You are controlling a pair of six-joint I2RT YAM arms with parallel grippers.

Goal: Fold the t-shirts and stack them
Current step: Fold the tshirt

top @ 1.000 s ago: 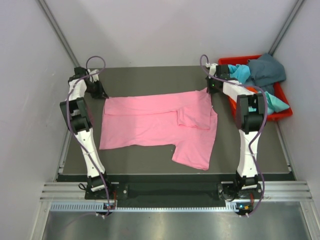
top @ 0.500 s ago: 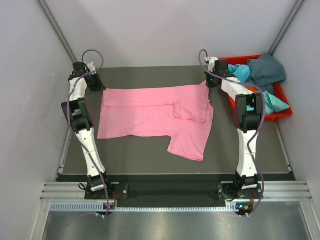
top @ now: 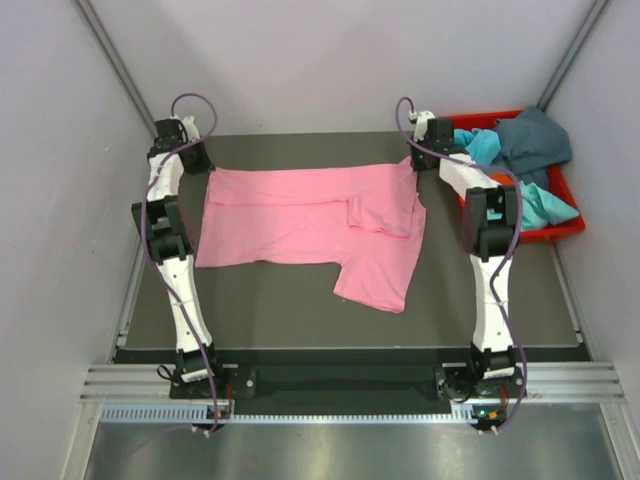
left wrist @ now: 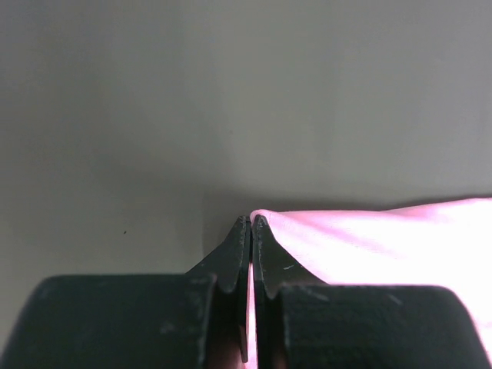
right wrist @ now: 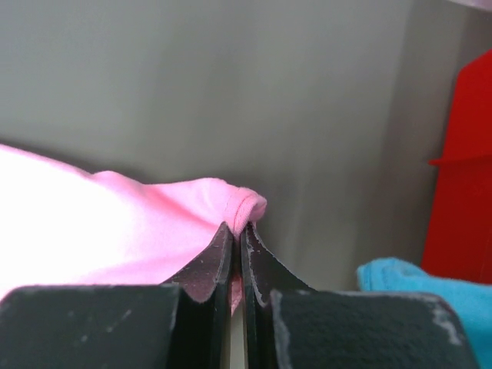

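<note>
Tightly on t-shirt (top: 300, 225) edge: left tool (left wrist: 251, 223)

The t-shirt (top: 290, 215) was plain bright pink against the dark grey table (top: 260, 315). The bin (top: 560, 232) was red. In it, the turquoise shirt (top: 483, 145) and the dark teal-grey shirt (top: 535, 140) were both unpatterned.

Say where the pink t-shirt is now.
In the top view, the pink t-shirt lies spread across the middle of the table, its far corners pinched by the left gripper and right gripper, with the red bin to its right.
</note>
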